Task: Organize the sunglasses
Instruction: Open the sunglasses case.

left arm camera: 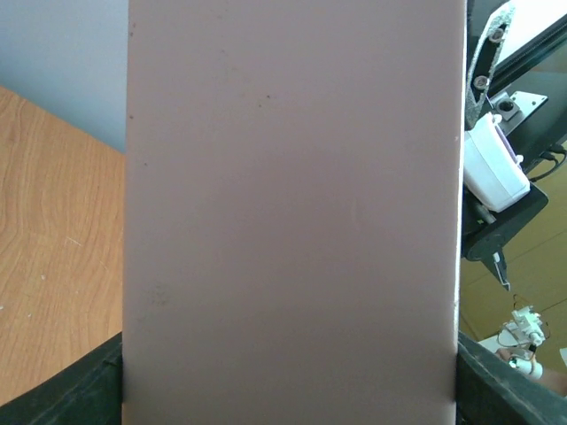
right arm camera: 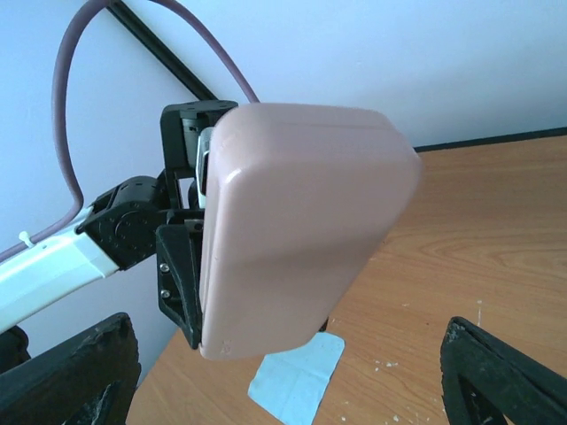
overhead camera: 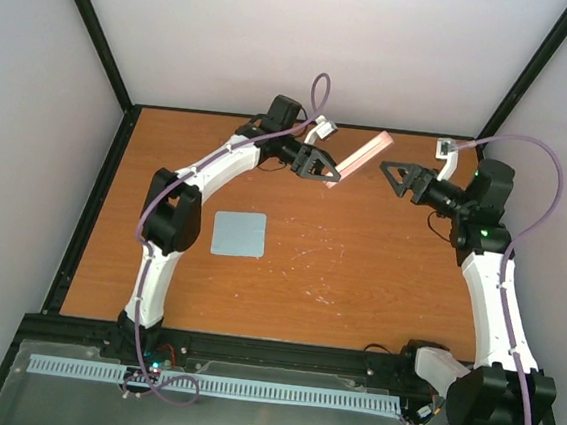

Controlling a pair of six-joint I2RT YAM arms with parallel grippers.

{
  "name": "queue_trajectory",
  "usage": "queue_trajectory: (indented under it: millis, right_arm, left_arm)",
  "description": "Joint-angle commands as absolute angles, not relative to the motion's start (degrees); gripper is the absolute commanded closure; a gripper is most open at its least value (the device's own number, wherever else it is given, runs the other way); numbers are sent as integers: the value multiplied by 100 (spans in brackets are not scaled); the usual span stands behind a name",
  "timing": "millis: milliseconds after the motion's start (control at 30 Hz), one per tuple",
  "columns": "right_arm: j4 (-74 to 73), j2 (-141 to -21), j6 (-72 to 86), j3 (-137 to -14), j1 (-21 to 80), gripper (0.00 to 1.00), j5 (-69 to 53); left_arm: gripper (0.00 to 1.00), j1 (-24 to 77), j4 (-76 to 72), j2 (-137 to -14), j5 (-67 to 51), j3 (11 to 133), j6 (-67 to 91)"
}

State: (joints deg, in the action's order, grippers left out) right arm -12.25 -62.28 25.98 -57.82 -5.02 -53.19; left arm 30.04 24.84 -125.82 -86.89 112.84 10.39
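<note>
Top view. The left gripper [overhead camera: 324, 169] is clamped on one end of the pink case [overhead camera: 364, 155], holding it in the air over the far part of the table [overhead camera: 358, 270]. The case sticks out towards the right gripper [overhead camera: 391, 180], which is near its free end but not touching. A flat blue-grey cloth [overhead camera: 238, 233] lies well apart, nearer the left arm. The sunglasses are not in view; I cannot tell whether they are in the case.

Left wrist view. The case fills the frame: a matt, smooth, dusty-pink face with straight sides. A dark finger [left arm camera: 62, 390] stands at each lower corner, pressed to its edges.

Right wrist view. The case is a rounded oblong, a hard-looking shell with soft corners and a seam along one side. The right fingers [right arm camera: 80, 372] stand wide apart with nothing in them.

Risks, as judged. The grip is on one end only and the shell is slick, so a push from the right arm could pivot or slip the case. If the seam pops open in mid-air, anything inside would drop onto the wood.
</note>
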Motion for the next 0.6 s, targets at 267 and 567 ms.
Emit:
queue_trajectory:
  millis: [267,567]
  right_arm:
    - [-552,-6461,2632,-5533,301,7,-4359]
    - [722,-6651,3077,-5261,373,5,-4894]
  left_arm:
    - [99,3031,1923,-12007,-10101,11051,1387]
    - [99,3175,1157,-12004,-10625,11079,2178]
